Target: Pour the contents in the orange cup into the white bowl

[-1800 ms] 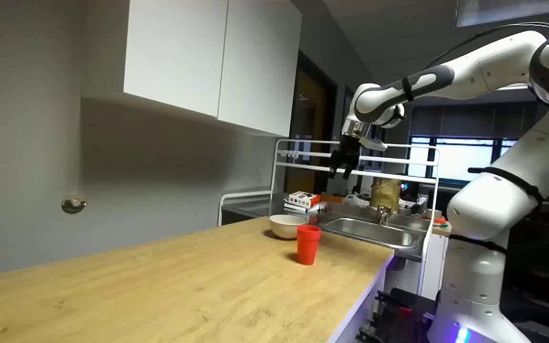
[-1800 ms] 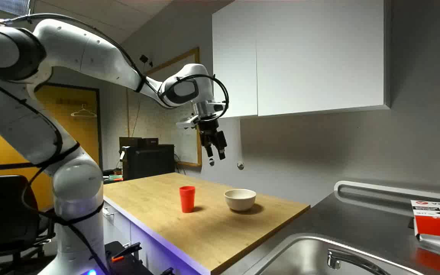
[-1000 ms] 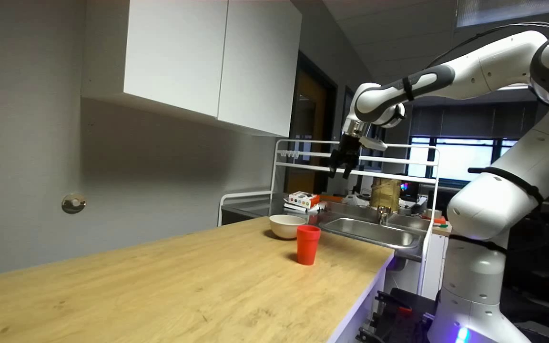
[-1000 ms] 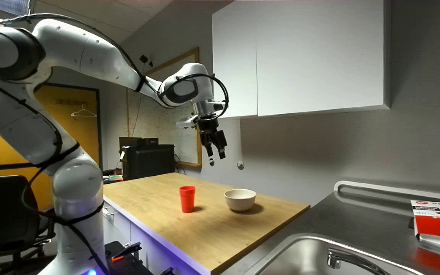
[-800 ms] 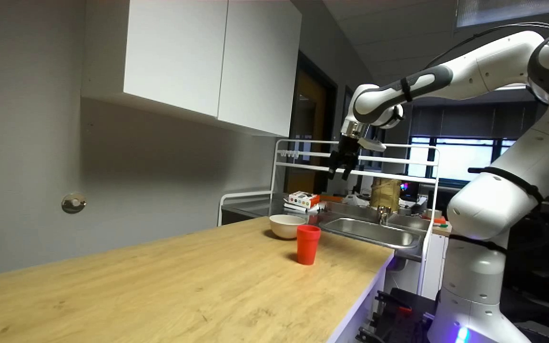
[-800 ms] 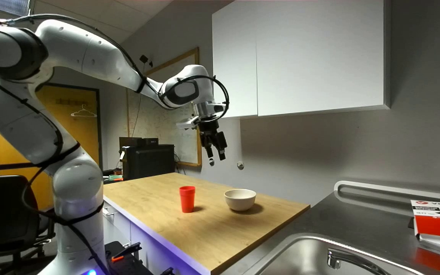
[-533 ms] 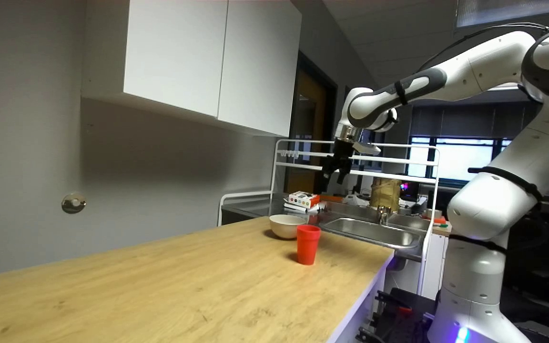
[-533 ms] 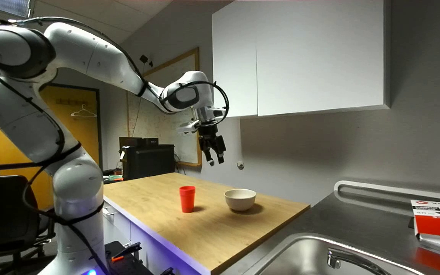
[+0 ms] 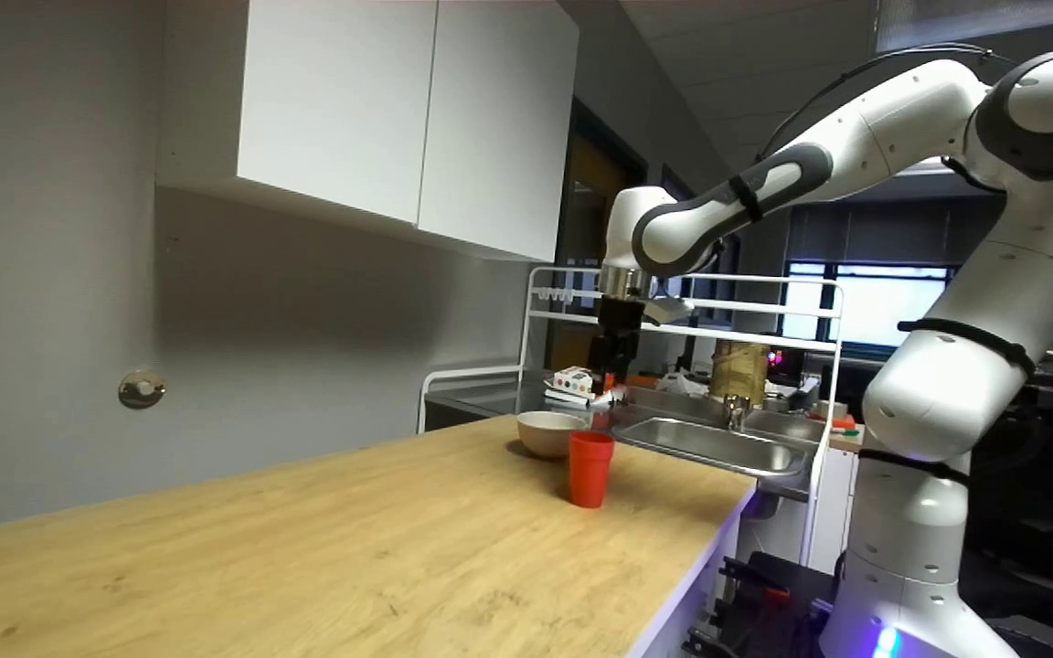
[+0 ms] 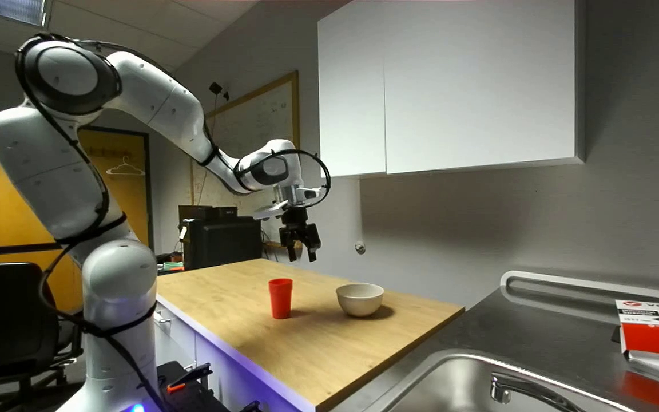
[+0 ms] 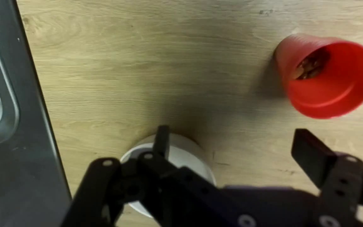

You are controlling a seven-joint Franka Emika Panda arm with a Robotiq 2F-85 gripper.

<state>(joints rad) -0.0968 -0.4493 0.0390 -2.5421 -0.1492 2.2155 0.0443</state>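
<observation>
The orange cup, a red-orange tumbler, stands upright on the wooden counter in both exterior views [image 9: 590, 471] [image 10: 281, 298]. In the wrist view the cup [image 11: 348, 85] is at the upper right, with small brown pieces [image 11: 310, 66] inside. The white bowl [image 9: 547, 434] [image 10: 359, 300] stands beside the cup, apart from it. In the wrist view the bowl [image 11: 189, 159] is partly hidden behind a finger, so its inside shows only in part. My gripper [image 10: 302, 257] [image 11: 232, 135] points down, open and empty, in the air above the counter, higher than both cup and bowl.
The wooden counter [image 10: 329, 349] ends at a dark metal sink top with a sink basin [image 10: 449, 377] and faucet [image 10: 527, 389]. A red and white box [image 10: 655, 329] lies there. A white cabinet [image 10: 449, 86] hangs above. A white rack [image 9: 526, 338] stands by the sink.
My gripper has come down toward the counter and shifted left in both exterior views, and it now points more straight down. The cup and bowl have not moved.
</observation>
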